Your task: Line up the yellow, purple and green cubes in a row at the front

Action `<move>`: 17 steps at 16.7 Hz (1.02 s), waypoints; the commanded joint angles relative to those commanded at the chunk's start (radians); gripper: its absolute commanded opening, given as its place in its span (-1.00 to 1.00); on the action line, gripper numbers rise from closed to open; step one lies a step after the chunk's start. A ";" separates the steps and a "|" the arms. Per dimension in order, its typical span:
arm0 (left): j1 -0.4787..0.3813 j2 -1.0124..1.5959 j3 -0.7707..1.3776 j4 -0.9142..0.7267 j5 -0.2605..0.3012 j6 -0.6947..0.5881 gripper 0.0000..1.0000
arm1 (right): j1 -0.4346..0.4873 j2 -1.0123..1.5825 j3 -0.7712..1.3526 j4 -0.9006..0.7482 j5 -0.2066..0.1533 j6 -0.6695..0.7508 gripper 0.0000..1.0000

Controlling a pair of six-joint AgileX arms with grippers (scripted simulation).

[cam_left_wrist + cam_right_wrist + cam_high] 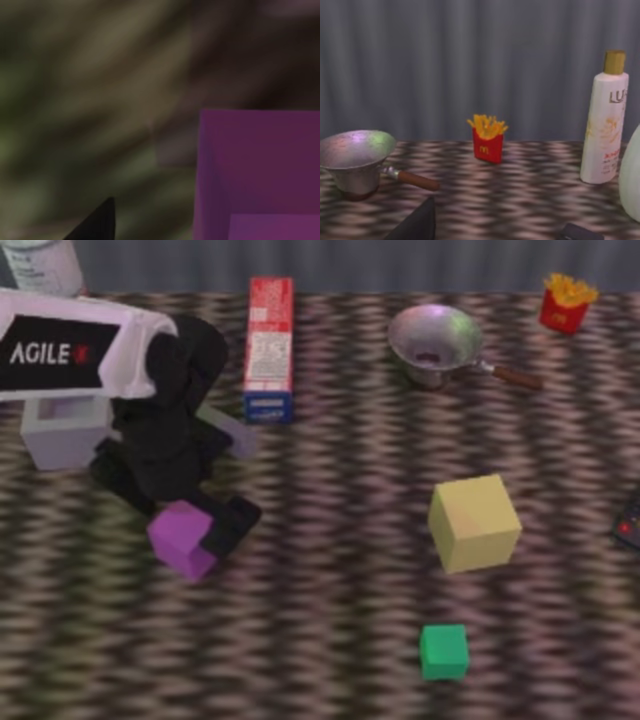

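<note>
My left claw (190, 530) was down on the purple cube (182, 538), fingers open, at the table's (320, 600) left. To do this step well, I judged I should keep the grip square, lift cleanly, and carry the cube toward the front. The yellow cube (474, 522) sat well off to the claw's right, the green cube (444, 651) beyond and nearer the front. My right claw was out of the top view. My arm read "AGILE"; the bottle (605, 120) showed "LU", the fries carton (487, 138) an "M".
</note>
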 joint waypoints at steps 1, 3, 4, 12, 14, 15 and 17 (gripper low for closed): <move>0.000 0.016 -0.019 0.035 0.000 0.001 1.00 | 0.000 0.000 0.000 0.000 0.000 0.000 1.00; 0.001 0.039 -0.045 0.084 0.000 0.002 1.00 | 0.000 0.000 0.000 0.000 0.000 0.000 1.00; 0.001 0.044 -0.051 0.093 0.000 0.002 1.00 | 0.000 0.000 0.000 0.000 0.000 0.000 1.00; 0.001 0.044 -0.051 0.094 0.000 0.002 0.25 | 0.000 0.000 0.000 0.000 0.000 0.000 1.00; 0.001 0.044 -0.051 0.094 0.000 0.002 -0.06 | 0.000 0.000 0.000 0.000 0.000 0.000 1.00; 0.001 0.044 -0.051 0.094 0.000 0.002 -0.21 | 0.000 0.000 0.000 0.000 0.000 0.000 1.00; 0.001 0.044 -0.051 0.094 0.000 0.002 -0.51 | 0.000 0.000 0.000 0.000 0.000 0.000 1.00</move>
